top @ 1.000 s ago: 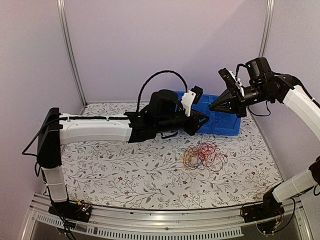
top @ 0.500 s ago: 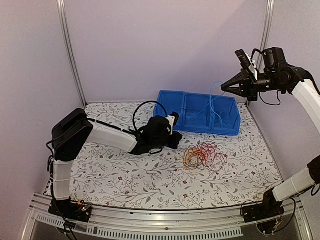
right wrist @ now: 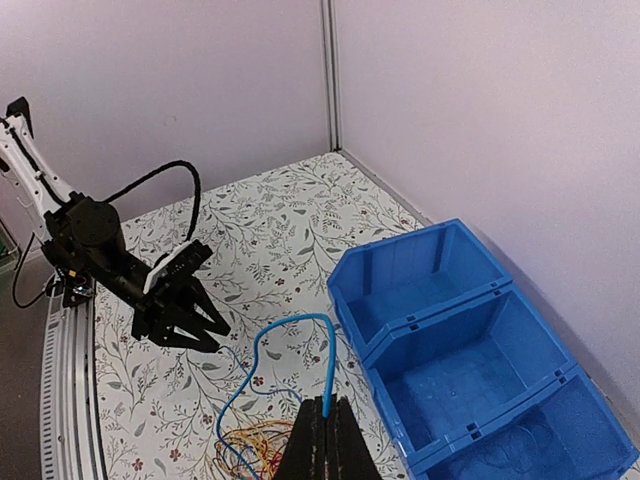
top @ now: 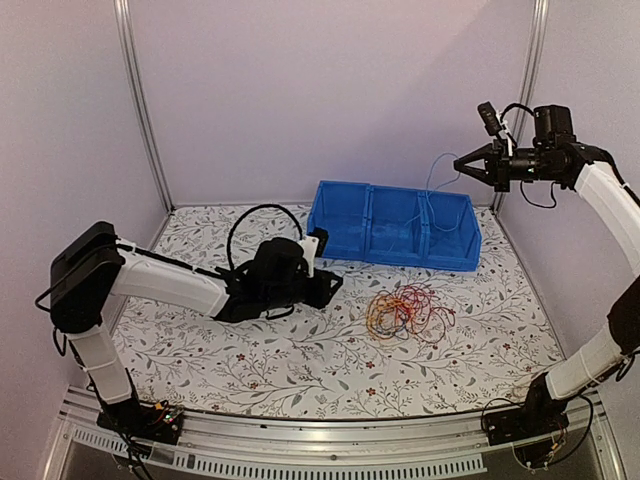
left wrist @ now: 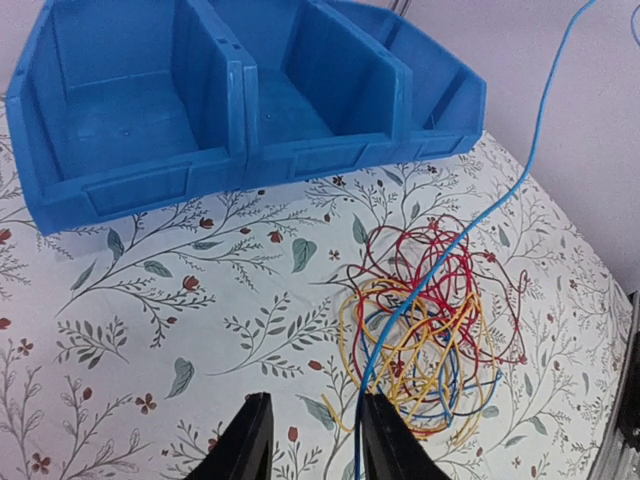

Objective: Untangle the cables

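Observation:
The cables (top: pixel 405 312) lie as a tangled bundle of red, yellow and blue wires on the flowered table, in front of the blue bin. My right gripper (top: pixel 461 165) is high above the bin's right end, shut on a thin blue cable (top: pixel 431 185) that hangs down clear of the bundle. In the right wrist view the jaws (right wrist: pixel 325 420) pinch that blue cable (right wrist: pixel 290 322), which hangs free in the air. My left gripper (top: pixel 333 288) is low, left of the bundle, open. In the left wrist view the blue cable (left wrist: pixel 450 250) runs past the inner side of the right finger (left wrist: pixel 388 445), over the bundle (left wrist: pixel 430 330).
A blue three-compartment bin (top: pixel 395 255) stands at the back of the table, also in the left wrist view (left wrist: pixel 130 195) and the right wrist view (right wrist: pixel 440 310). Walls and metal posts close the back and sides. The left arm lies low across the table's left half.
The left arm has dropped and drawn back left, ending low beside the bundle. The right gripper has risen and moved right, drawing the blue cable away from the left gripper.

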You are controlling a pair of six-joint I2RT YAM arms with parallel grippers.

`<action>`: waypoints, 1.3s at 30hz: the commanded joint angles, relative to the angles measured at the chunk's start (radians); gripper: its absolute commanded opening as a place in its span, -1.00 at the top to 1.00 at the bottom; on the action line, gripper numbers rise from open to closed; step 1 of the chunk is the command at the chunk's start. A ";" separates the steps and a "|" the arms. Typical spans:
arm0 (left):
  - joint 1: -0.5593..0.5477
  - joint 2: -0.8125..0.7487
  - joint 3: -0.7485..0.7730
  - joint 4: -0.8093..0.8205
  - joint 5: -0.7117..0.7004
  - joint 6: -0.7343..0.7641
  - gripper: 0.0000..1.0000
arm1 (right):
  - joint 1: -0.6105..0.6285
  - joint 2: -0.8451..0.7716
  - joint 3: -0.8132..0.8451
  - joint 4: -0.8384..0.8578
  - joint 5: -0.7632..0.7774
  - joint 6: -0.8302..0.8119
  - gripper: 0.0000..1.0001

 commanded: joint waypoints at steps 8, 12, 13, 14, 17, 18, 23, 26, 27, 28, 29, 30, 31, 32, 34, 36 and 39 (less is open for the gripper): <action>-0.031 -0.099 -0.053 -0.063 -0.061 0.023 0.15 | -0.128 0.074 0.064 0.190 0.073 0.139 1.00; -0.034 -0.090 -0.047 -0.058 -0.036 0.038 0.05 | -0.141 0.067 0.093 0.254 0.153 0.173 1.00; -0.036 -0.091 -0.049 -0.045 -0.017 0.047 0.01 | -0.142 0.069 0.099 0.270 0.180 0.177 1.00; -0.040 -0.092 -0.055 -0.028 -0.001 0.058 -0.06 | -0.144 0.069 0.108 0.282 0.202 0.180 1.00; -0.049 -0.091 -0.060 -0.017 0.016 0.069 -0.10 | -0.150 0.075 0.132 0.303 0.248 0.190 1.00; -0.050 -0.089 -0.058 -0.020 0.016 0.068 -0.10 | -0.151 0.077 0.139 0.305 0.251 0.190 1.00; -0.056 -0.086 -0.061 -0.025 0.019 0.060 -0.08 | -0.152 0.094 0.147 0.312 0.269 0.179 1.00; -0.057 -0.088 -0.058 -0.025 0.026 0.057 -0.07 | -0.152 0.106 0.133 0.318 0.281 0.172 1.00; -0.058 -0.088 -0.058 -0.025 0.028 0.056 -0.07 | -0.152 0.108 0.123 0.324 0.286 0.169 1.00; -0.058 -0.087 -0.057 -0.025 0.028 0.056 -0.07 | -0.152 0.109 0.114 0.332 0.293 0.164 1.00; -0.059 -0.087 -0.056 -0.024 0.028 0.057 -0.07 | -0.152 0.112 0.101 0.339 0.297 0.161 1.00; -0.059 -0.088 -0.055 -0.024 0.029 0.057 -0.06 | -0.152 0.117 0.089 0.346 0.308 0.156 1.00; -0.059 -0.087 -0.054 -0.025 0.029 0.056 -0.06 | -0.152 0.124 0.078 0.352 0.316 0.152 1.00; -0.058 -0.087 -0.055 -0.025 0.029 0.056 -0.06 | -0.153 0.131 0.070 0.355 0.324 0.147 1.00; -0.060 -0.087 -0.055 -0.025 0.028 0.054 -0.06 | -0.154 0.149 0.061 0.356 0.327 0.145 1.00; -0.062 -0.087 -0.057 -0.025 0.028 0.052 -0.06 | -0.156 0.162 0.053 0.361 0.328 0.145 1.00; -0.063 -0.088 -0.059 -0.024 0.028 0.044 -0.06 | -0.159 0.175 0.047 0.377 0.334 0.149 1.00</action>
